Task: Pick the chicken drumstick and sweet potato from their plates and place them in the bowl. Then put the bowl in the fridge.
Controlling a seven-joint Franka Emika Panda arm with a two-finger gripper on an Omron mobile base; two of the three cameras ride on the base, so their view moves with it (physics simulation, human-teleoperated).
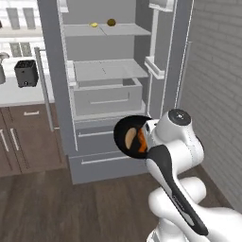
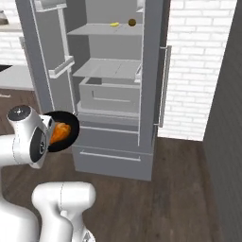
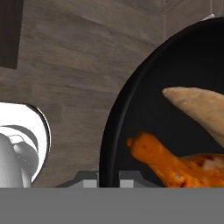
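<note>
The black bowl (image 1: pixel 128 137) hangs in the air in front of the open fridge (image 1: pixel 106 90), level with its lower drawers, carried by the gripper (image 3: pixel 108 177), whose jaws are closed narrow on the near rim. Inside it lie the chicken drumstick (image 3: pixel 175 164) and the sweet potato (image 3: pixel 199 105), close together but apart in the hand view. The bowl looks stiff and glossy, so a rim pinch may slip or let it swing; with two loose lumps that can roll, it probably wants to stay level and move slowly. The rim is the only sensible hold, since the food fills the middle.

Ahead, the middle shelf (image 1: pixel 109 71) looks bare and wide enough. The upper shelf carries a small yellow item (image 1: pixel 94 24) and a brown one (image 1: pixel 111 21). The open doors with their bins stand on either side, and a brick wall (image 2: pixel 194 61) stands close on the right. A toaster (image 1: pixel 26 72) sits on the counter (image 1: pixel 21 92) to the left, well apart.
</note>
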